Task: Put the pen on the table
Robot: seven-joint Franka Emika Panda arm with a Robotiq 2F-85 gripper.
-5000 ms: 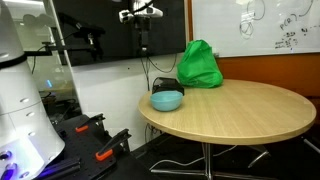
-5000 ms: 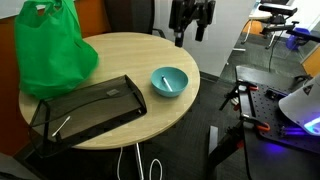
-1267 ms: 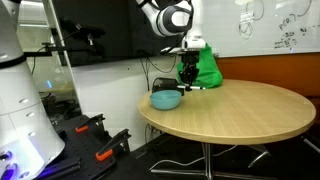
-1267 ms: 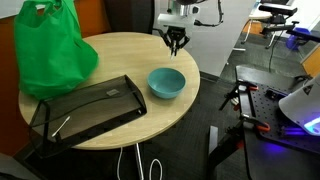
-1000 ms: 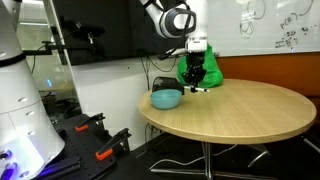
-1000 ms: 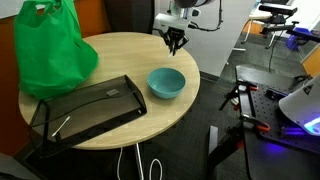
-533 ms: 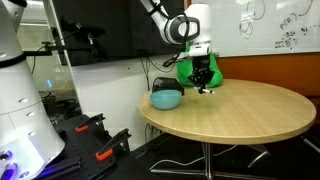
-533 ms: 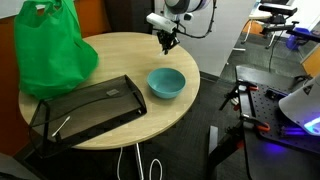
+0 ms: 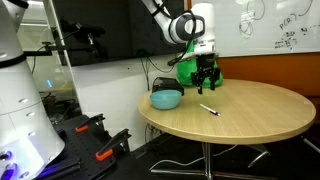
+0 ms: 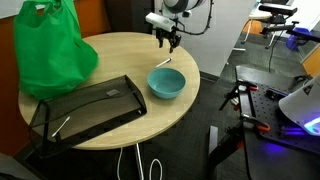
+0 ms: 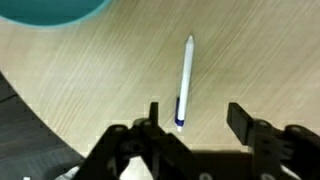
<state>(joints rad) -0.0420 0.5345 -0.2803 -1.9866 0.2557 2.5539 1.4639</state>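
Note:
The pen [image 9: 209, 109], thin and whitish with a dark end, lies flat on the round wood-grain table [image 9: 255, 115], just past the blue bowl [image 9: 167, 99]. It also shows in an exterior view [image 10: 163, 62] and in the wrist view [image 11: 184, 85]. My gripper [image 9: 208, 88] hangs a little above the pen, open and empty. In the wrist view the jaws [image 11: 195, 112] are spread, and the pen's dark end lies on the table below, between them. The gripper [image 10: 165, 42], the bowl [image 10: 167, 83] and the table [image 10: 120, 60] also show in an exterior view.
A green bag [image 10: 50, 50] stands on the table's far side from the bowl; it also shows behind the gripper [image 9: 190, 68]. A black tray [image 10: 85, 108] with a small stick lies near the table's edge. A robot base stands on a black table, and cables lie on the floor around.
The gripper carried the pen from above the bowl out over the table, lowered, and let it go. The pen now lies on the table and the jaws are open.

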